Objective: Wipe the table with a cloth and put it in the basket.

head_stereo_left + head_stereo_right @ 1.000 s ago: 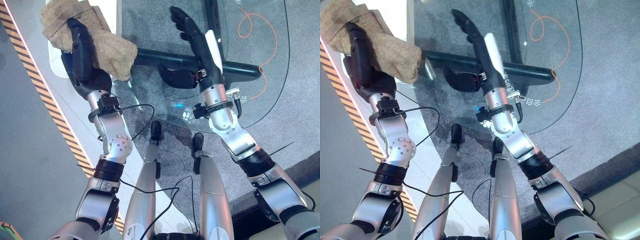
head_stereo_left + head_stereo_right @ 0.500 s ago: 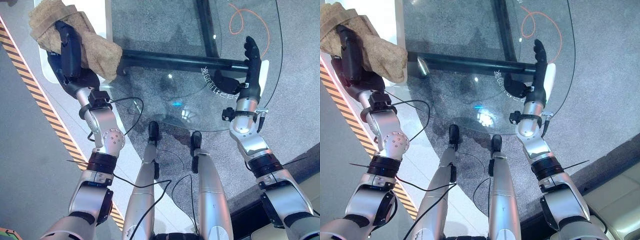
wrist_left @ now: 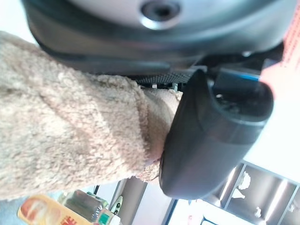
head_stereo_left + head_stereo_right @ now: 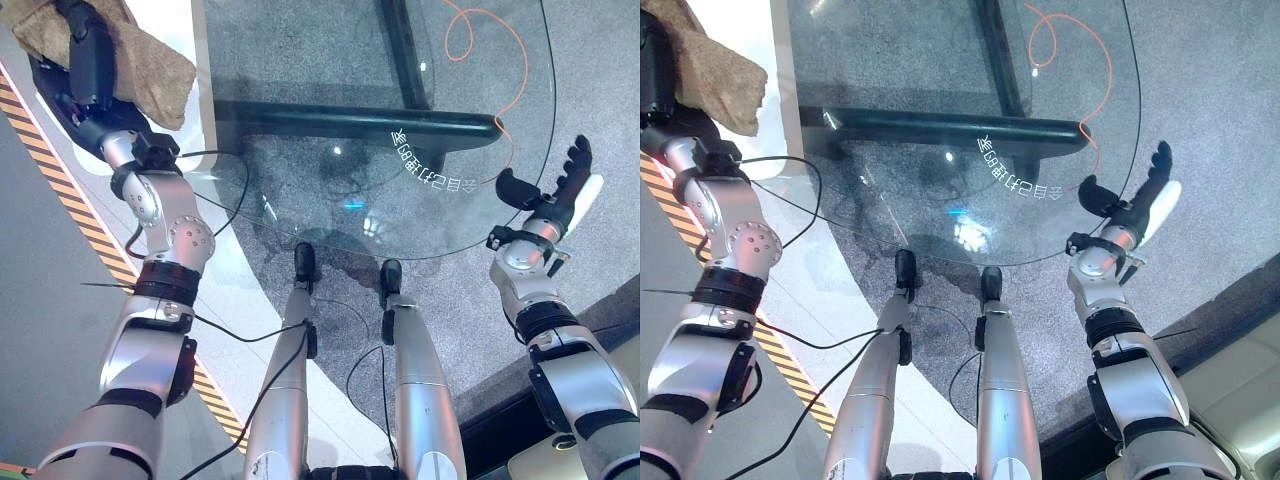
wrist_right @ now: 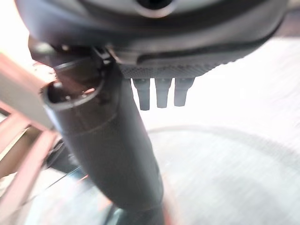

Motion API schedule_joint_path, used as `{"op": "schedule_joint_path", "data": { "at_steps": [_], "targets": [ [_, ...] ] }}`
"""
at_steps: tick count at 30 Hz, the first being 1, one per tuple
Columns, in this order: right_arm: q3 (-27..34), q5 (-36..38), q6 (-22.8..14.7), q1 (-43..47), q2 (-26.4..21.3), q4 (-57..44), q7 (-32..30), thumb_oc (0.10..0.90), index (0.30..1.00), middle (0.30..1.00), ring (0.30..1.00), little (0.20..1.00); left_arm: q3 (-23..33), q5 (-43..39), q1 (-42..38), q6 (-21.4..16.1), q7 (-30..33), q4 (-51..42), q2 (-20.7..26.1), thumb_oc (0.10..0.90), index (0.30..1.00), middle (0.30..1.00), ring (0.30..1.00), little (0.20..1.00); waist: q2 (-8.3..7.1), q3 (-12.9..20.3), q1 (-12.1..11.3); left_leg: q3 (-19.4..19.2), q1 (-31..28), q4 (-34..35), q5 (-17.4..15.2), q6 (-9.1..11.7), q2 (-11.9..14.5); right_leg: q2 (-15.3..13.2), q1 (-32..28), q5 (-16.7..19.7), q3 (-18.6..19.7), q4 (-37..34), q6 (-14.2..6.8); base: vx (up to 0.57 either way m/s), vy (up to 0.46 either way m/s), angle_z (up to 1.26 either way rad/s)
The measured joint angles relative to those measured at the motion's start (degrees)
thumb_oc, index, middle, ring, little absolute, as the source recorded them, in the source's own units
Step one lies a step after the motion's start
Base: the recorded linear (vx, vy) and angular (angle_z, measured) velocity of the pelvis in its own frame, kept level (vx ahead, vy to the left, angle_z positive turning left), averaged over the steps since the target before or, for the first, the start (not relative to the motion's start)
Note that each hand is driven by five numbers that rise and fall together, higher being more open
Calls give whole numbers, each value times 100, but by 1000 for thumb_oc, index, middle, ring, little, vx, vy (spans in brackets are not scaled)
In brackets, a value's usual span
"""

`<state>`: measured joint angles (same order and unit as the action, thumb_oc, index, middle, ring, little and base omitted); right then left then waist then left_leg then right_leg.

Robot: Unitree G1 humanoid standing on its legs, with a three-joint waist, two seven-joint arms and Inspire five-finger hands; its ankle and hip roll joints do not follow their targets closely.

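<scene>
Broad round clear glass surface (image 4: 300, 180) open between both arms, room to pass anywhere across it. Under the glass: dark metal crossbar frame (image 4: 350, 120), thin orange cord (image 4: 1060, 50) looping on the floor. Tan fluffy cloth (image 4: 130, 65) bunched off the far left edge.

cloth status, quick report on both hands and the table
Left hand shut on the cloth, held up off the glass table's left edge. Right hand open, empty, past the table's right rim. Orange cable under the glass, nothing blocking.
</scene>
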<state>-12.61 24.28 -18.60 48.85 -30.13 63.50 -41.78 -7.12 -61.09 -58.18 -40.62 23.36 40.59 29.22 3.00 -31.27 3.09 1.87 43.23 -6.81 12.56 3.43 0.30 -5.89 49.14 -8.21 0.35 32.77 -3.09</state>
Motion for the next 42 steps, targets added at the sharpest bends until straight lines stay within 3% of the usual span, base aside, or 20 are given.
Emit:
{"op": "schedule_joint_path", "data": {
  "at_steps": [13, 26, 31, 36, 42],
  "targets": [
    [142, 229, 55, -72, -82, 842, 453, 800, 900, 900, 900, 900, -402, 458, -460, 216, 735, 1024, 348, 100, 300, 300, 300, 200, 1, -1, 20, -14, -4, 0, 5, 7, 26, 26, 5, 19, 5, 5, 17, 0, 0, 0],
    [108, 214, 619, -263, -84, 1175, 841, 800, 900, 900, 900, 900, -803, 1502, -736, 965, 1364, 1839, 572, 100, 300, 300, 300, 200, 1, -1, 65, -13, -4, -1, 7, 9, 27, 27, 9, 22, 10, 13, 20, 5, 14, 0],
    [102, 214, 635, -281, -85, 1261, 923, 800, 900, 900, 900, 900, -890, 1956, -777, 1208, 1491, 2197, 770, 100, 300, 300, 300, 200, 1, -1, 187, -14, 16, -1, 6, 8, 24, 26, 29, 23, 16, 6, 19, 15, 32, 0],
    [93, 176, 651, -361, -116, 1252, 1021, 800, 900, 900, 900, 900, -1025, 2483, -986, 1713, 1722, 2392, 889, 100, 300, 300, 300, 200, 1, -1, 200, -17, 145, -1, 6, 9, 30, 37, 169, 30, 18, 17, 22, 7, 22, -1],
    [69, 48, 659, -360, -116, 1240, 1049, 800, 900, 900, 900, 900, -1041, 2593, -1080, 2077, 1737, 2482, 905, 100, 300, 300, 300, 200, 1, -1, 214, -33, 219, -1, 8, 9, 33, 40, 239, 34, 13, 39, 19, 2, 5, 0]
  ]
}}
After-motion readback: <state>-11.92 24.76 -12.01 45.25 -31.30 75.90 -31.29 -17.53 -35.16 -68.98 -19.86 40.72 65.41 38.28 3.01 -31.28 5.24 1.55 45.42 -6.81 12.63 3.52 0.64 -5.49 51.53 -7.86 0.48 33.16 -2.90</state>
